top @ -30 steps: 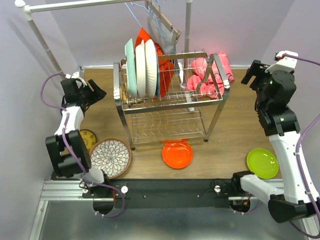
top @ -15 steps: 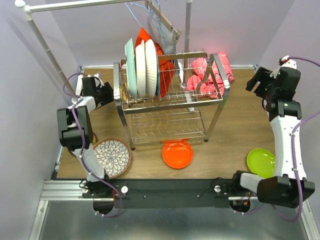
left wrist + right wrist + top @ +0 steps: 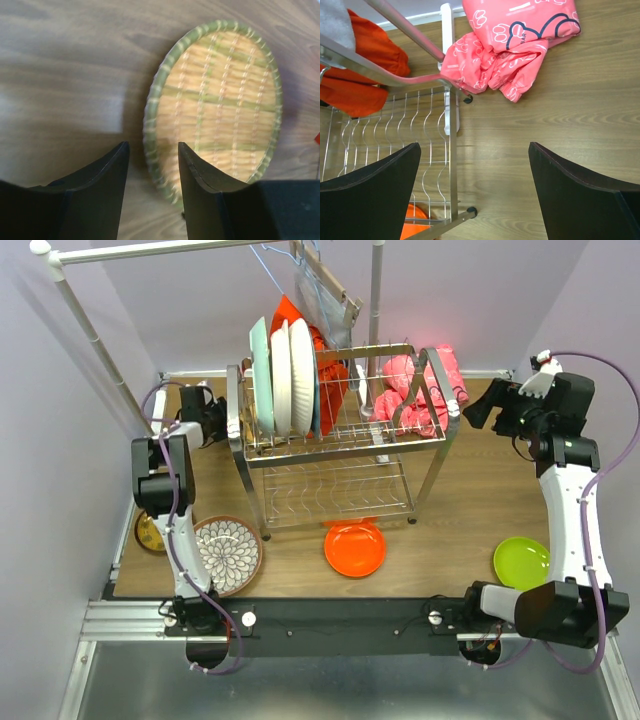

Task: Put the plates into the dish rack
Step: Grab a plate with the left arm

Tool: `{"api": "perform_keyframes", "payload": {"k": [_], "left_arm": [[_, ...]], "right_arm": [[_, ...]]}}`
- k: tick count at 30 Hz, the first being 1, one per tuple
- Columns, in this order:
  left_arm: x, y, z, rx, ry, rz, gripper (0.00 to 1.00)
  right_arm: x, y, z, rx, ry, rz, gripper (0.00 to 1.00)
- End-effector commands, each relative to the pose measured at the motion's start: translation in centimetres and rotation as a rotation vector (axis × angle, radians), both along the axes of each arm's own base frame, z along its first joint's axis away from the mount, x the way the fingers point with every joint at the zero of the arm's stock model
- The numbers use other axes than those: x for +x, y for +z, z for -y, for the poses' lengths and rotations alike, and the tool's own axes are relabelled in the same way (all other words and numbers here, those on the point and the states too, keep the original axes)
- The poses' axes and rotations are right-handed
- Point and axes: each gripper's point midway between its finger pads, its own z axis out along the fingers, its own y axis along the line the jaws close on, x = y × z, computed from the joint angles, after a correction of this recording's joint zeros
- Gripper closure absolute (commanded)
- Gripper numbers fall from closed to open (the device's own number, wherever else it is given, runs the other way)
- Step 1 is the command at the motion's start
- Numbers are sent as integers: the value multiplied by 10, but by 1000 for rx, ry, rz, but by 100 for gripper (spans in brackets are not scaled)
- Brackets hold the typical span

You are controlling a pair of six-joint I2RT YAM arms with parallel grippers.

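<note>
The chrome dish rack (image 3: 400, 438) stands mid-table, with a mint plate (image 3: 261, 375) and two white plates (image 3: 281, 380) upright in its upper shelf. Flat on the table lie an orange plate (image 3: 355, 548), a lime green plate (image 3: 522, 564), a floral plate (image 3: 226, 553) and a small yellow plate (image 3: 150, 532). My left gripper (image 3: 205, 415) is at the back left, beside the rack. It hangs open (image 3: 152, 150) over the near rim of a tan woven plate (image 3: 215, 100) with a green edge. My right gripper (image 3: 482, 406) is wide open (image 3: 475, 147) and empty, right of the rack (image 3: 451, 165).
A pink cloth (image 3: 425, 390) lies behind the rack's right end, and an orange-red cloth (image 3: 360, 75) hangs at its back. A white clothes rail (image 3: 150, 250) with a hanger crosses overhead. Walls close in on the left, back and right.
My left arm came down toward the table at the back left, beside the rack, and its jaws narrowed. My right gripper moved left toward the rack and opened wider.
</note>
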Motion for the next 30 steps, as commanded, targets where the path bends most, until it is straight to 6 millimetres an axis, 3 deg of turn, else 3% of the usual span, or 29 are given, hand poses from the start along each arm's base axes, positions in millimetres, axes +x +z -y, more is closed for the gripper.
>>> {"api": "perform_keyframes", "payload": {"k": [1, 3, 6, 9, 10, 11, 14, 19, 23, 30], "left_arm": [[13, -8, 13, -25, -7, -7, 51], [16, -9, 11, -20, 7, -9, 52], [20, -9, 11, -19, 9, -7, 64], [21, -7, 11, -24, 13, -4, 83], [20, -6, 11, -27, 12, -3, 98], [20, -5, 12, -26, 11, -1, 100], [20, 10, 2, -36, 32, 45, 100], [8, 46, -45, -70, 118, 156, 100], [-7, 94, -74, -98, 128, 272, 100], [-41, 143, -91, -149, 126, 373, 100]], "right_arm": [[-3, -3, -3, 15, 36, -14, 3], [-2, 0, -5, 23, 42, -9, 3], [-1, 3, -5, 22, 42, -3, 3], [0, 5, -5, 23, 46, 4, 3], [0, 6, -5, 23, 48, 5, 3], [0, 8, -6, 22, 52, 12, 3], [-1, 12, -7, 12, 66, 29, 3], [-2, 25, -9, -14, 88, 70, 3], [-1, 37, -8, -32, 94, 106, 3], [10, 83, -2, -81, 82, 214, 3]]}}
